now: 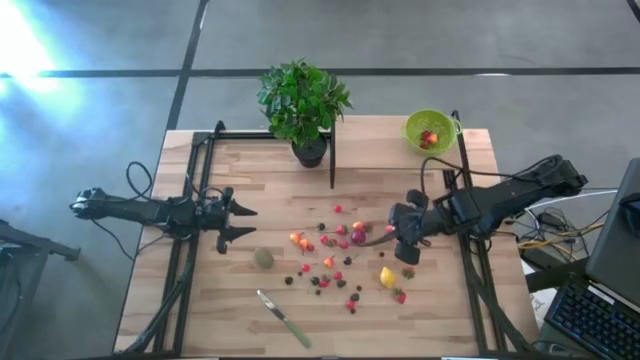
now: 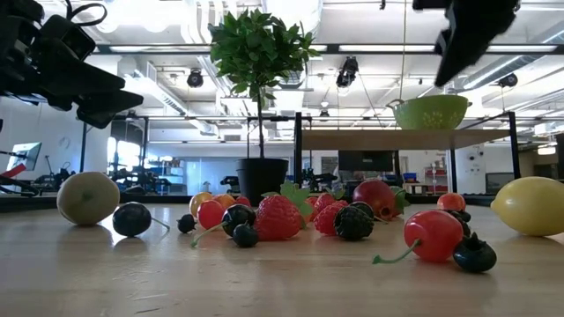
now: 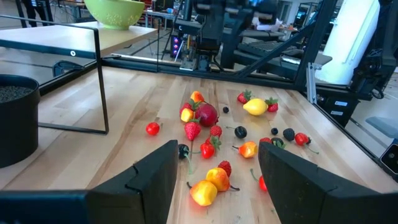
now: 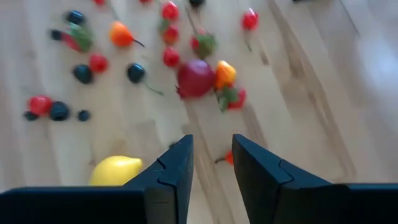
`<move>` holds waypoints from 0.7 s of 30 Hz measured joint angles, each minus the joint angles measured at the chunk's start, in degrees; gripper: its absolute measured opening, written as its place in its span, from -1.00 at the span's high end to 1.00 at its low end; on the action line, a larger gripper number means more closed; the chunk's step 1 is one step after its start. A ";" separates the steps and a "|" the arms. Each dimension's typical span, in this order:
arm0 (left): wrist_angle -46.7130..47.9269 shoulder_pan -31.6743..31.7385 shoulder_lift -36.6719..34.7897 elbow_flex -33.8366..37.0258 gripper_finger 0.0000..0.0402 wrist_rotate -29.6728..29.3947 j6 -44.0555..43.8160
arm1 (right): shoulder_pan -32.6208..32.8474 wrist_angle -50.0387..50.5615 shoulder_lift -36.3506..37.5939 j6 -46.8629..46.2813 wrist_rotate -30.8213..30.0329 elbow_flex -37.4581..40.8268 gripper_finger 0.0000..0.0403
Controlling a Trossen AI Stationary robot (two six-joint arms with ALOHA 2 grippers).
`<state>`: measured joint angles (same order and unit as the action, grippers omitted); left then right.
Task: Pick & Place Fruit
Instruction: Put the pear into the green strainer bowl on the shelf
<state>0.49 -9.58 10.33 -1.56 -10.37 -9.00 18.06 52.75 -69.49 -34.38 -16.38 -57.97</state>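
Your right end effector [image 1: 405, 238] is hovering over the right edge of the scattered fruit [image 1: 335, 262], and that is the relation your next move turns on: the pile is spreading away to its left across the wooden worktop [image 1: 240, 310], with the yellow lemon [image 1: 387, 276] lying just on the near side of the fingers and a dark-red round fruit [image 4: 195, 78] a little beyond them toward the centre. In the right wrist view its two dark fingers [image 4: 171, 167] are standing a narrow gap apart with nothing between them, so it is carrying nothing. A small red piece [image 4: 229, 158] is peeking out just past the fingertips.

Your left end effector [image 1: 236, 222] is waiting at the left side of the worktop, fingers spread wide and empty, pointing toward the pile; the dull-green kiwi-like ball [image 1: 263, 258] is lying nearest to it. For the lemon and the berries around it, your right arm is clearly the closer one.

The pieces are looking like small, glossy, hard toy fruit, mostly rounded, several with thin stems; the lemon is smooth and pointed at its ends. I judge they are likely to roll if nudged. The lime-green bowl [image 1: 430, 130] is sitting at the far right, already holding a red piece.
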 joint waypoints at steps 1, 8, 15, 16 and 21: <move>-0.02 0.00 0.00 0.00 -0.14 0.00 0.00 | -0.01 -0.05 0.00 -1.67 -0.38 1.04 0.51; -0.02 0.02 0.00 0.00 -0.14 0.01 0.00 | -0.07 -2.30 0.00 -8.51 -2.12 7.68 0.53; -0.01 0.00 0.00 0.00 -0.14 0.02 -0.01 | -1.04 -5.06 0.00 -9.23 -3.15 12.24 0.30; -0.01 0.00 0.00 0.00 -0.14 0.02 -0.01 | -1.23 -6.32 0.00 -8.90 -3.15 12.90 0.25; 0.00 0.02 0.00 0.00 -0.14 0.00 0.00 | -2.94 -11.78 -0.02 -8.75 -3.18 16.31 0.00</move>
<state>0.49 -9.56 10.33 -1.56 -10.37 -9.00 15.12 40.97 -69.52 -43.13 -19.56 -41.66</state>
